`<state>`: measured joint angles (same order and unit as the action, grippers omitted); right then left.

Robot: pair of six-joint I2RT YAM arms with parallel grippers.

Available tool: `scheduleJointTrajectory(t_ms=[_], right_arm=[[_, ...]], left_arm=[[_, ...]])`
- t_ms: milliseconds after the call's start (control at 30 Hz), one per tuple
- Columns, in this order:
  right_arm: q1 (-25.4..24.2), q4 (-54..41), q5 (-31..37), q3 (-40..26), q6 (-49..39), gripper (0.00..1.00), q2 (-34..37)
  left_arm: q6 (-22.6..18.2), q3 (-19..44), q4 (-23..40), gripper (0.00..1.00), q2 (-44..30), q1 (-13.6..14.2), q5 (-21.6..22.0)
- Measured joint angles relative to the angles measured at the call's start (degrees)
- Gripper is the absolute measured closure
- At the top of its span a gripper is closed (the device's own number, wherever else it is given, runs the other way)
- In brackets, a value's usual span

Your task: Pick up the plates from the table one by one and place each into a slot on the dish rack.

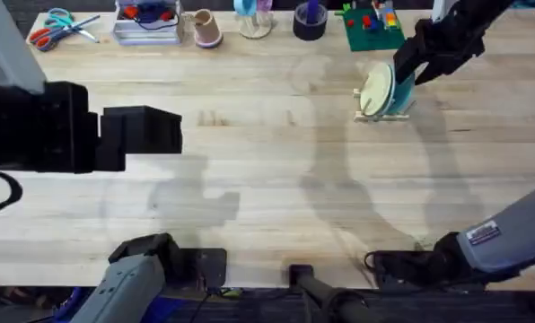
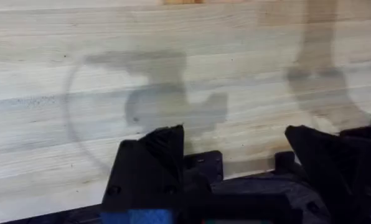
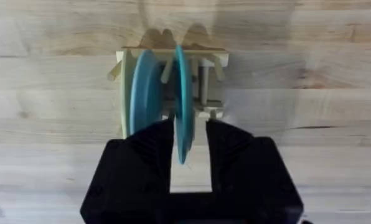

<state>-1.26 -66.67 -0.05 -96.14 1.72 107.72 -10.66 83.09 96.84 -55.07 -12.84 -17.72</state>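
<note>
Over the dish rack [image 3: 170, 81], right claw [image 3: 188, 140] is letting go of the turquoise plate [image 3: 181, 99], standing on edge between dowels beside two racked plates. Left claw [image 2: 235, 149] gapes above bare worktop [image 2: 173, 62]. Risk: off-slot release tips the plate against its neighbours.

No legible text or labels.

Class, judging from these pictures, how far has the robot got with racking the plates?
Done: a cream plate and a pale blue plate stand in the dish rack. In hand: the right gripper is letting go of the turquoise plate in a slot. Left: drawing the open gripper away; no plates lie on the table.
</note>
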Motion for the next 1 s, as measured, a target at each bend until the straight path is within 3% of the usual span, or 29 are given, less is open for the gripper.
scheduleJointTrajectory(t_ms=[633,1000], right_arm=[[0.0,-1.3,0.0,0.0,0.0,0.674,-0.6],[0.0,-3.7,0.0,-0.2,0.0,0.697,-9.9]], left_arm=[[0.0,0.0,0.0,0.007,0.0,0.0,0.0],[0.0,0.0,0.0,0.008,0.0,0.0,0.0]])
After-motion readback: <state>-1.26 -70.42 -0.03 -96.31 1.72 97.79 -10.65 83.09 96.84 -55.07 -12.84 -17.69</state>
